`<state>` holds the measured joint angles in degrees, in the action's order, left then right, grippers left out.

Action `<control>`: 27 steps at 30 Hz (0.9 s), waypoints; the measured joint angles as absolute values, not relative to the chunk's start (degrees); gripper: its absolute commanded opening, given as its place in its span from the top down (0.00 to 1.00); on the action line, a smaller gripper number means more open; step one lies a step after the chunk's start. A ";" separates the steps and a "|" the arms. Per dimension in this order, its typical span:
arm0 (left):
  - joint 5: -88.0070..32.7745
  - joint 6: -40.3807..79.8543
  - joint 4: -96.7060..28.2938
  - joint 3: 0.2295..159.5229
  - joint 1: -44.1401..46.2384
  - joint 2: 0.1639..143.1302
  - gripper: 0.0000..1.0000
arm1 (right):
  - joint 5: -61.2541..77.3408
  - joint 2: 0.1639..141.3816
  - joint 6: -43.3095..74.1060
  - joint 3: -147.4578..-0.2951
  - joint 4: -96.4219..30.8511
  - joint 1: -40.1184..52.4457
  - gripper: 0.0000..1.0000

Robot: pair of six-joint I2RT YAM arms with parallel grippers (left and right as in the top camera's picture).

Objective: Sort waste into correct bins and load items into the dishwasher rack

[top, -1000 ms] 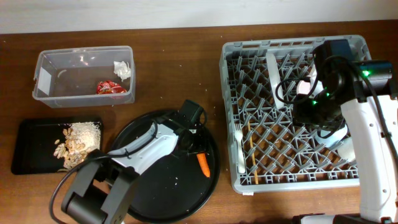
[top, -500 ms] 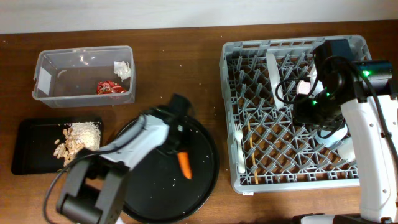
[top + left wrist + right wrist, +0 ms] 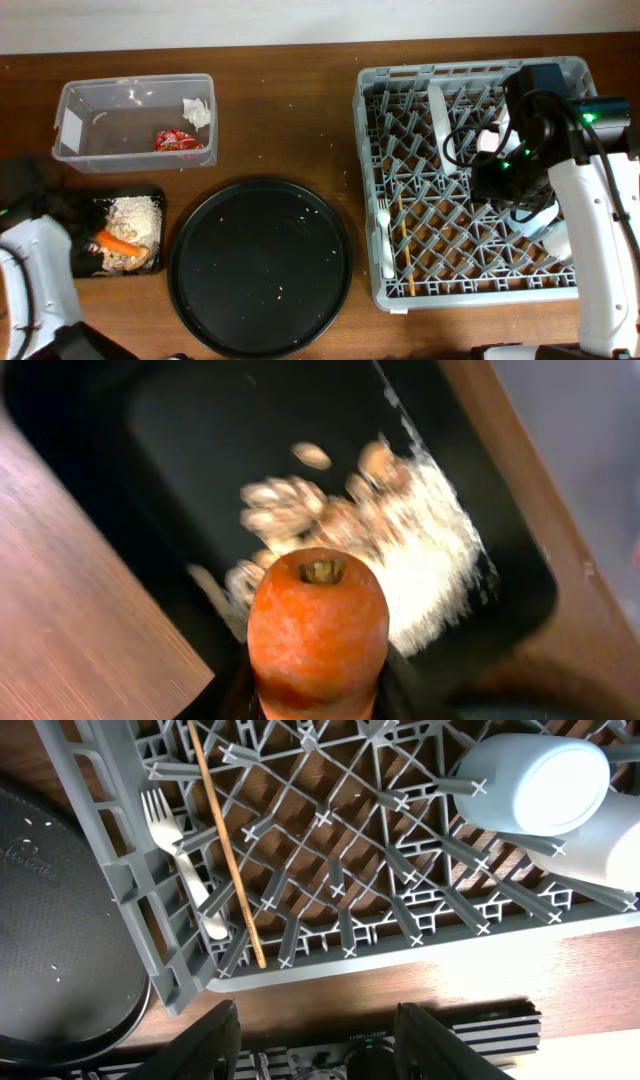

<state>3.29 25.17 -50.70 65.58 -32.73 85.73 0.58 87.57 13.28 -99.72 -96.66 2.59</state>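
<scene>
My left gripper (image 3: 318, 705) is shut on the orange carrot (image 3: 318, 625) and holds it just above the shallow black tray (image 3: 45, 215). Beige nut shells (image 3: 300, 510) and pale crumbs (image 3: 430, 560) lie in that tray. The clear tub (image 3: 100, 150) holds the red wrapper (image 3: 178, 141) and the white tissue (image 3: 196, 111). My right gripper (image 3: 318, 1040) is open and empty above the grey dishwasher rack (image 3: 470, 75). The rack holds the white fork (image 3: 180, 860), wooden stick (image 3: 225, 850), light-blue cup (image 3: 530, 780), white cup (image 3: 610, 840) and upright plate (image 3: 440, 120).
The large round black tray (image 3: 260, 267) lies between the bins and the rack, with only specks on it. The right arm (image 3: 530, 130) covers part of the rack's right side. The left arm (image 3: 35, 260) is at the table's left edge.
My left arm has carried the carrot from the round black tray leftward to over the shallow black tray. The right arm has not moved.
</scene>
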 measured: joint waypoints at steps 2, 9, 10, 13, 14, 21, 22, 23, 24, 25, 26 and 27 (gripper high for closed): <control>3.68 25.39 -48.62 65.58 -35.66 86.11 0.82 | 0.56 87.57 13.30 -99.72 -96.66 2.59 0.47; 6.98 25.96 -44.71 65.60 -37.39 95.26 0.82 | 0.56 87.57 13.30 -99.72 -96.99 2.59 0.47; 7.46 25.98 -44.51 65.58 -37.39 97.14 0.77 | 0.58 87.57 13.34 -99.72 -96.99 2.59 0.47; 8.08 26.00 -44.27 65.58 -37.39 99.66 0.60 | 0.58 87.57 13.32 -99.72 -96.99 2.59 0.47; 8.27 26.39 -44.27 65.58 -37.39 99.72 0.52 | 0.56 87.57 13.28 -99.72 -96.99 2.59 0.47; 8.25 26.61 -44.53 65.60 -37.39 99.70 0.30 | 0.56 87.57 13.30 -99.72 -96.99 2.59 0.47; 7.70 26.61 -44.64 65.60 -37.39 99.70 0.29 | 0.56 87.57 13.32 -99.72 -96.99 2.59 0.46; 6.07 26.61 -44.77 65.67 -37.39 99.59 0.28 | 0.58 87.57 13.30 -99.72 -96.99 2.59 0.46; 4.60 26.61 -44.75 65.82 -37.36 99.33 0.27 | 0.56 87.57 13.28 -99.72 -96.84 2.59 0.46; 2.22 26.61 -44.80 65.87 -36.80 98.00 0.27 | 0.56 87.57 13.28 -99.72 -96.60 2.59 0.41; 1.32 26.61 -44.86 65.93 -35.48 96.68 0.27 | 0.58 87.57 13.30 -99.72 -96.47 2.59 0.39; 0.58 26.57 -45.04 66.02 -33.10 95.18 0.27 | 0.56 87.57 13.21 -99.72 -96.20 2.59 0.37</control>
